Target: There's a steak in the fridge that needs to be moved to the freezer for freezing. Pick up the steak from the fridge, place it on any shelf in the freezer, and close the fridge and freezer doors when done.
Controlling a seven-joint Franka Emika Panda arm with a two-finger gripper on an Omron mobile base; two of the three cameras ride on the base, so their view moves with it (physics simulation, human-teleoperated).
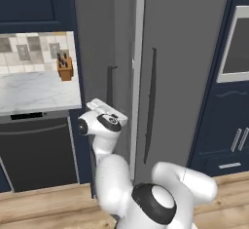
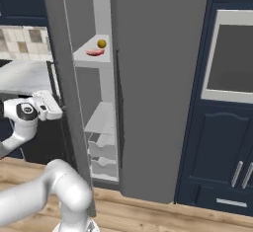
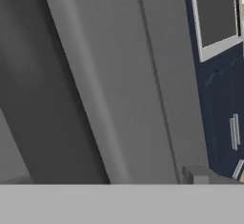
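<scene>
The steak (image 2: 95,52) lies flat on a narrow white shelf (image 2: 81,56) of the freezer, beside a small yellow fruit (image 2: 102,43). The freezer door (image 2: 66,88) stands partly open, and I see it nearly edge-on. The wide fridge door (image 2: 158,78) is shut, its dark bar handle (image 1: 151,106) facing me. My gripper (image 1: 99,105) hovers outside the freezer door (image 1: 97,52), beside its handle (image 1: 111,84); from the right it sits left of the door (image 2: 52,105). Its fingers are too small to read. The hand view looks along grey door panels (image 3: 119,75).
White drawers (image 2: 101,149) fill the freezer's lower part. A marble counter (image 1: 34,91) with a knife block (image 1: 64,68) and a dark dishwasher (image 1: 39,150) lie left of the unit. Navy cabinets with a built-in oven (image 2: 232,58) stand on the right.
</scene>
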